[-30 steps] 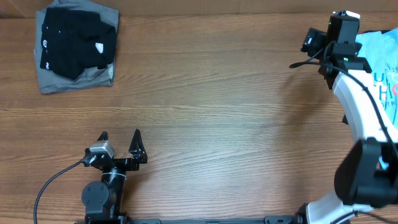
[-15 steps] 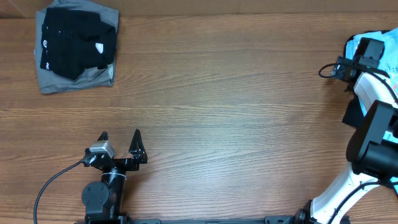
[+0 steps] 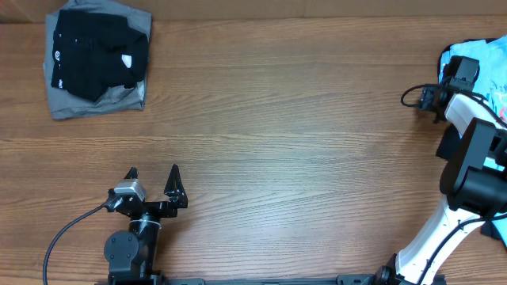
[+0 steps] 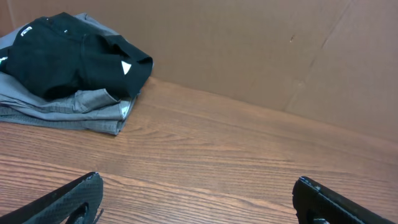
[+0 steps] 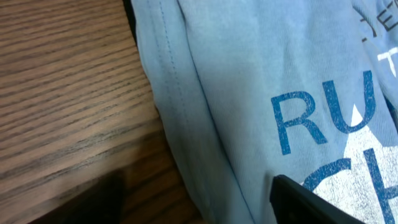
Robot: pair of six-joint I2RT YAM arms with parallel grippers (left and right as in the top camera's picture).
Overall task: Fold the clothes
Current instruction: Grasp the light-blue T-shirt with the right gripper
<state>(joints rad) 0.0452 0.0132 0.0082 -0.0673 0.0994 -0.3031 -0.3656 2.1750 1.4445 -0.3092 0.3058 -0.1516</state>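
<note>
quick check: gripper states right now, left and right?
Left gripper: open, holding nothing.
Right gripper: mostly open (whether it is closing cannot be told), holding nothing yet, just above the light-blue T-shirt.

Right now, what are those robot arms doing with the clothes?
The right hand is down at the light-blue T-shirt at the right edge of the table. It hasn't grabbed the shirt yet. The left hand sits open near the front, holding nothing. A black garment lies on a grey garment in a neat pile in the far left corner.
</note>
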